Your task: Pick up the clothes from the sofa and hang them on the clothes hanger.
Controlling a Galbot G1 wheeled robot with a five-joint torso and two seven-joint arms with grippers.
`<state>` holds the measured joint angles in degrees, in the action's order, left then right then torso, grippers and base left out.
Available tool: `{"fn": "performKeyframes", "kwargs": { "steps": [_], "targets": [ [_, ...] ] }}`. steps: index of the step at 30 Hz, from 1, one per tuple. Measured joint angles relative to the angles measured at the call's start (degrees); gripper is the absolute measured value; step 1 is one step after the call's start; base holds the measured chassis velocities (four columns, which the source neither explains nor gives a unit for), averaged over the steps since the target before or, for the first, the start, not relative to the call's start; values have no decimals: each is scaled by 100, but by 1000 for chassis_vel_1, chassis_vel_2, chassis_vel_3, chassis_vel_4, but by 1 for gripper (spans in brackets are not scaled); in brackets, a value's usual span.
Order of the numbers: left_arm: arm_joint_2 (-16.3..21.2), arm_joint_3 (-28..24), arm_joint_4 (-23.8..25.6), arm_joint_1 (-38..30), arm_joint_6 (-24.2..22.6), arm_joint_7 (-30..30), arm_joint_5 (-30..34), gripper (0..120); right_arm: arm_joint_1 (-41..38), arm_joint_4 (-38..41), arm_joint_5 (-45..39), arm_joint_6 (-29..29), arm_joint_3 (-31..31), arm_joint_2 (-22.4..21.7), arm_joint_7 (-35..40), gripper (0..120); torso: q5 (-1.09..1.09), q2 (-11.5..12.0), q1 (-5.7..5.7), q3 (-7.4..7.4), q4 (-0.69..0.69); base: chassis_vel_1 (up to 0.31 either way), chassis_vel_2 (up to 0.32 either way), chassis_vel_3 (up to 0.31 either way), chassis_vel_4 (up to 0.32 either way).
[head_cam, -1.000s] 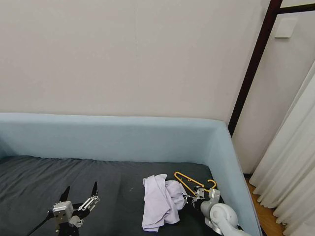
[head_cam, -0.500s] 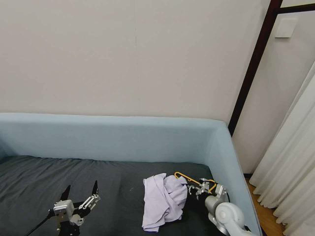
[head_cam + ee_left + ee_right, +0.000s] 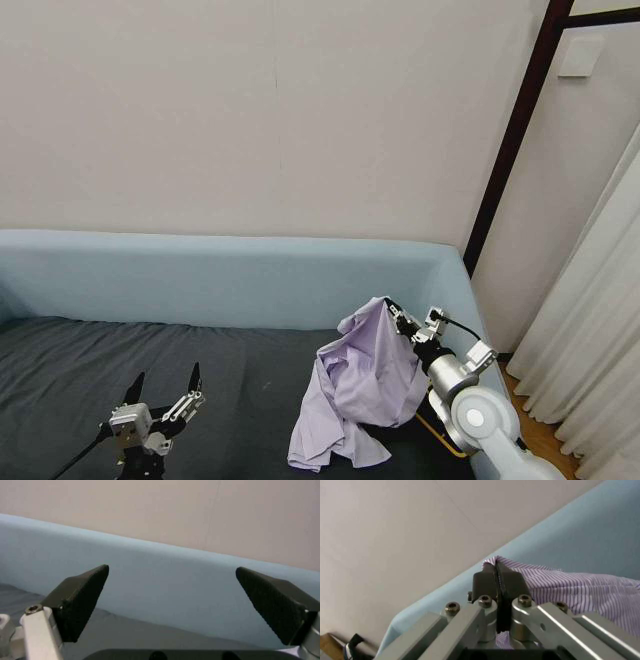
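Right end effector (image 3: pixel 392 311) clenched on purple striped shirt (image 3: pixel 365 385); raise fully clear of sofa (image 3: pixel 200 280). Left end effector (image 3: pixel 166 376) released, idle.

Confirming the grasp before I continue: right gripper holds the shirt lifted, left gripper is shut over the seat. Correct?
No: the left gripper is open over the seat, as the left wrist view shows. The right gripper does hold the shirt lifted.
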<state>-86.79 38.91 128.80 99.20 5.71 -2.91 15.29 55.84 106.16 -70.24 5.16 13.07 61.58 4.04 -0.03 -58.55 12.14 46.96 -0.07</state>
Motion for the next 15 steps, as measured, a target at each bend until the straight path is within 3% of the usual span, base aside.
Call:
{"fn": "performKeyframes", "kwargs": {
  "steps": [8,12,15],
  "targets": [
    [32,-2,-1,9,17,-20,9,100,-102,40,21,-86,25,-46,-37,0,0,0,0,0,-1,0,0,0,0],
    [77,0,-14,4,19,-44,25,100,-661,100,34,-407,23,-109,169,0,1,1,0,0,0,0,0,0,0],
    [115,5,-40,-32,20,-52,99,100,-1325,410,-393,-388,171,-478,619,0,0,1,0,1,1,0,0,0,0]
  ]
}}
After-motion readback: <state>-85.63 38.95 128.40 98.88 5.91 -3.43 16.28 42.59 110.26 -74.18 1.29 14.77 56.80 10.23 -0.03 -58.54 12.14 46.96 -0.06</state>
